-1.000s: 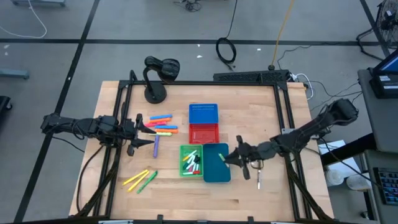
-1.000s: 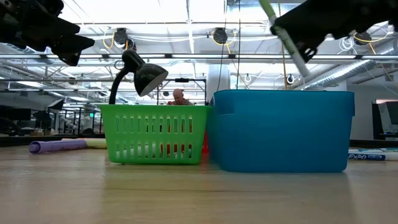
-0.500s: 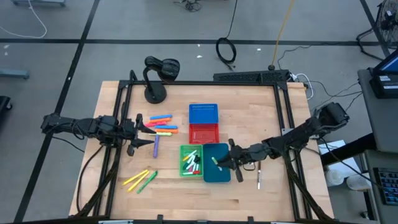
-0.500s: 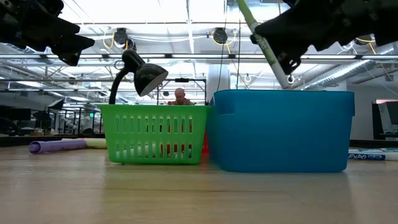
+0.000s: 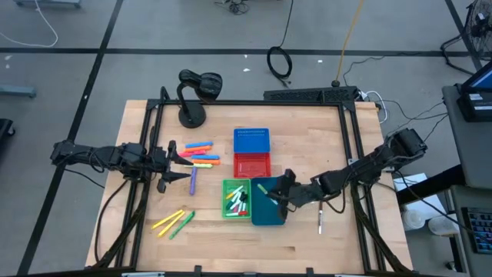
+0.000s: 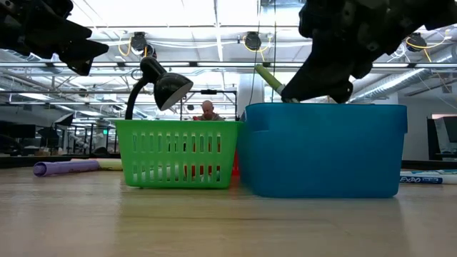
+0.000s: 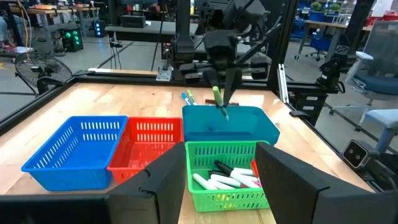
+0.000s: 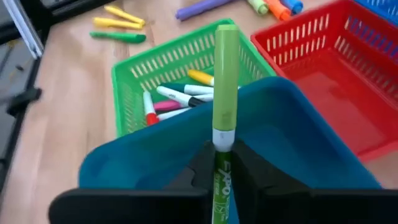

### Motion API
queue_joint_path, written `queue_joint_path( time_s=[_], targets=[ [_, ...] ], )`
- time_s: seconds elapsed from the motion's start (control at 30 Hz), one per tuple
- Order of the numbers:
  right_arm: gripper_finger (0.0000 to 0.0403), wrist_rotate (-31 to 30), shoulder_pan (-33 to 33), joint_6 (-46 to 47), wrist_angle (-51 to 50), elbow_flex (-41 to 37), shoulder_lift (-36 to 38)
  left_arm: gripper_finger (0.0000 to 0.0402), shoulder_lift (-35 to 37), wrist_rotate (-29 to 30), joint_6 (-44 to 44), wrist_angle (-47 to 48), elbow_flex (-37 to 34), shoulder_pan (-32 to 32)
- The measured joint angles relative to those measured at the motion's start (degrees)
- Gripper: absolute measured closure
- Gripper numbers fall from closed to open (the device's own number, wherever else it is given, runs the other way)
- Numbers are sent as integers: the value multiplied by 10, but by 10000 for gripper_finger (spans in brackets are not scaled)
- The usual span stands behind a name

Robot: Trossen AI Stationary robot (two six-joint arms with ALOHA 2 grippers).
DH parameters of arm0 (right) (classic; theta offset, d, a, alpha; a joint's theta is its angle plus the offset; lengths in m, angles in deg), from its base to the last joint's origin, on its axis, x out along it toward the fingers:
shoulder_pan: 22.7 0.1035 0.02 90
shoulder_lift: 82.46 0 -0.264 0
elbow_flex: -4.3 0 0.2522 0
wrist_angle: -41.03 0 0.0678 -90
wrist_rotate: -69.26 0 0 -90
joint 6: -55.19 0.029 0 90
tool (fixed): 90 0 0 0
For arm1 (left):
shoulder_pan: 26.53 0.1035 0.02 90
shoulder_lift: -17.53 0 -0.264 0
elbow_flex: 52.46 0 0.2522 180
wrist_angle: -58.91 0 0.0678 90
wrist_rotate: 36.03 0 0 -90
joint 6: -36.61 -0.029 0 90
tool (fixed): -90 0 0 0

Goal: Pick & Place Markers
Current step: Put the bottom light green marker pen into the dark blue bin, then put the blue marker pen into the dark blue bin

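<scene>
From above, I see my right gripper [image 5: 278,192] clamped on a green marker [image 5: 265,189] over the teal bin [image 5: 267,211]. My left gripper [image 5: 184,163], fingers spread and empty, waits well left of that bin, near loose markers [image 5: 201,154]. At table height, the marker [image 6: 269,78] slants just above the bin's rim [image 6: 325,107]. My right wrist camera shows the marker [image 8: 224,81] pinched between the fingers, with the green basket [image 8: 134,78] beyond the bin.

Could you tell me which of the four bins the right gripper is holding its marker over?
The teal bin, the solid-walled one beside the green basket. The right gripper holds a green marker above it.
</scene>
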Motion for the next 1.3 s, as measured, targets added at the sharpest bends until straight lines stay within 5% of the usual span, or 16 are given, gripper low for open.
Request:
queue_joint_path(
  time_s=[0.43, 0.7, 0.83, 1.03, 1.3],
  targets=[
    [334, 77, 1, 8, 5, 0, 0, 204, 0, 0, 0, 0, 0, 0],
    [318, 78, 10, -79, 53, 0, 1, 204, 0, 0, 0, 0, 0, 0],
    [309, 137, 23, -127, 90, 0, 22, 204, 0, 0, 0, 1, 0, 0],
    [287, 146, 41, -119, -66, 0, 109, 204, 0, 0, 0, 0, 0, 0],
    [244, 39, 78, -76, -318, 0, 165, 204, 0, 0, 0, 1, 0, 0]
  ],
)
